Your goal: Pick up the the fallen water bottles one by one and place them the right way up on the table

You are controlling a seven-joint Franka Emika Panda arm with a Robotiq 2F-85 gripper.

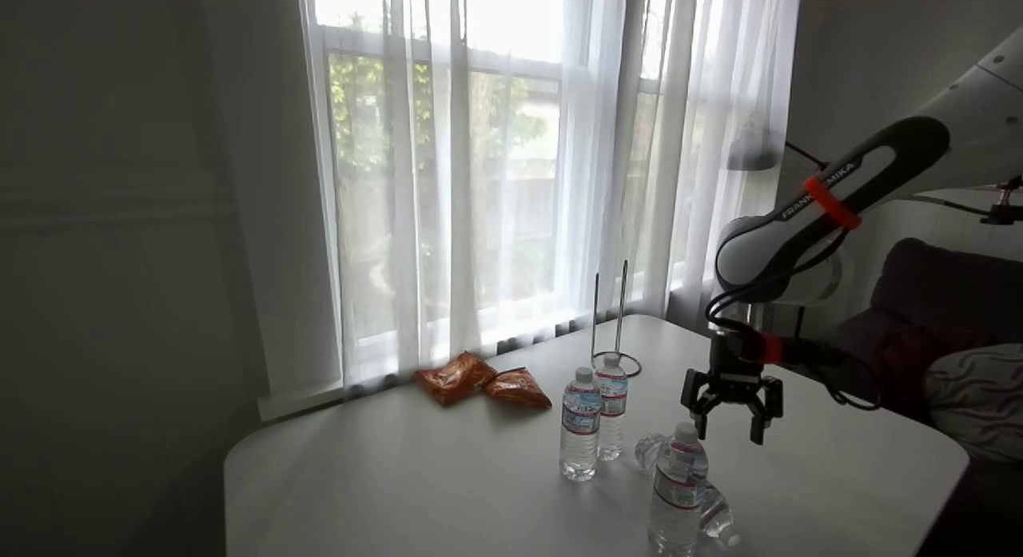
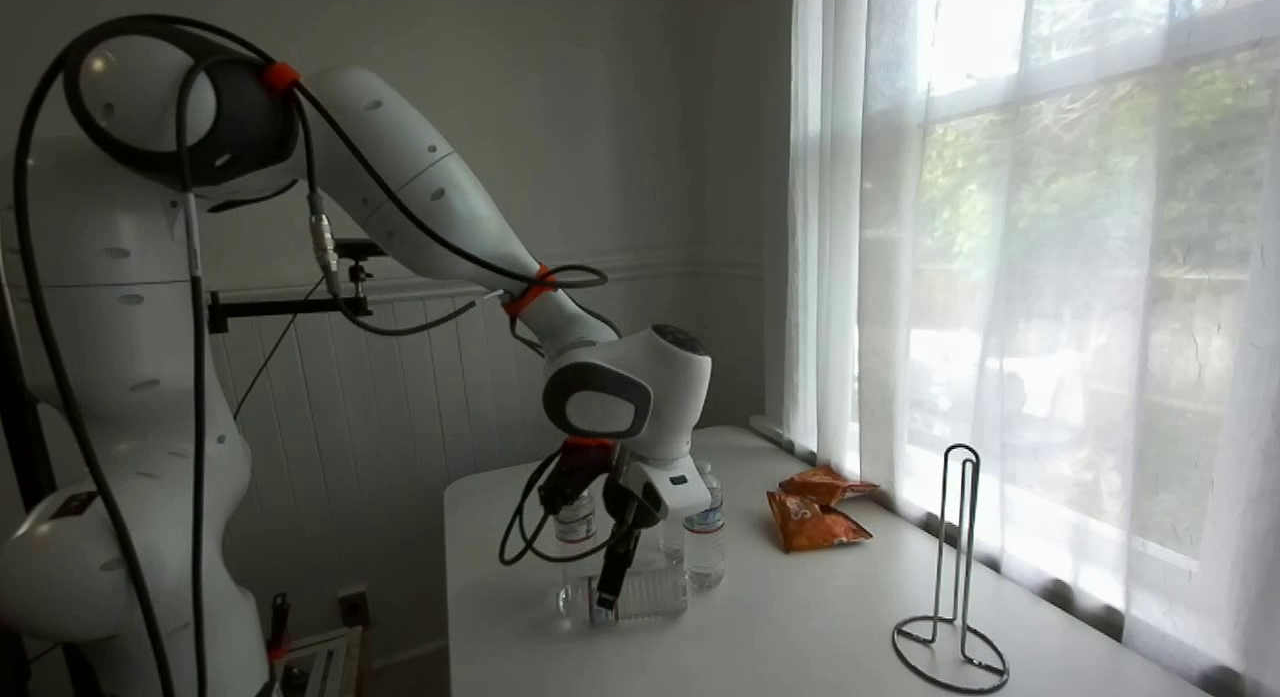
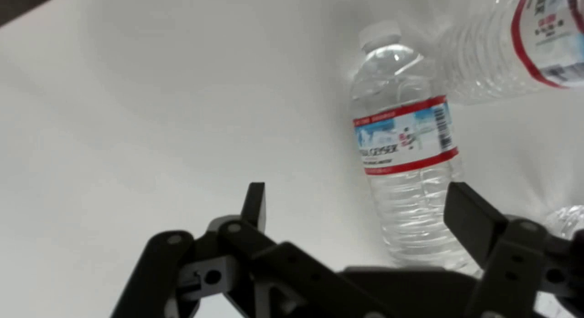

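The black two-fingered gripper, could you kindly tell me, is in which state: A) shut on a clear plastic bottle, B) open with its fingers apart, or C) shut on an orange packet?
B: the wrist view shows the gripper with a wide gap between its fingers, clasping nothing.

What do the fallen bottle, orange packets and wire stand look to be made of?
Fallen bottle: apparently glossy clear plastic, by its see-through ribbed wall. Orange packets: probably shiny plastic or foil film, from creases and sheen. Wire stand: likely smooth metal, given its slim bent rods.
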